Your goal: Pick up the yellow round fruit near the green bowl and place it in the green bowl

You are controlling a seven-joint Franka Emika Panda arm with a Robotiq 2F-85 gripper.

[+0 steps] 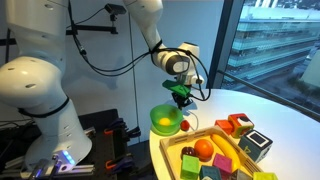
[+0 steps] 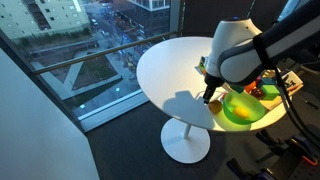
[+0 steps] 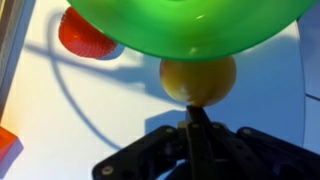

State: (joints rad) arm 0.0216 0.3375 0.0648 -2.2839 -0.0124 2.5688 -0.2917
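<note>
Where the white table [image 2: 160,65] curves round toward the robot's base, the bowl [image 1: 164,121] sits right at the edge, with barely a strip of white between its wall and the drop. The gripper [image 1: 181,98] hangs low over the table on the bowl's inward side, the side facing the middle of the top.

From the wrist view, the fingers [image 3: 197,125] come up from the bottom edge pressed together into one dark bar with no gap showing. Their tip meets the near side of the yellow fruit [image 3: 198,78]. They hold nothing. The yellow fruit rests on the table right against the bowl's wall; whether it actually touches, I cannot tell.

A strawberry [image 3: 85,35] lies on the table on the same side of the bowl, further round its wall and apart from the yellow fruit.

In an exterior view, a wooden tray [image 1: 214,133] of coloured blocks, with an orange fruit [image 1: 204,148] among them, fills the stretch along the near edge. One end of it comes close to the bowl, so that flank is tight. The freer side is a broad sweep of white top from the gripper out to the edge by the window [image 2: 90,40].
</note>
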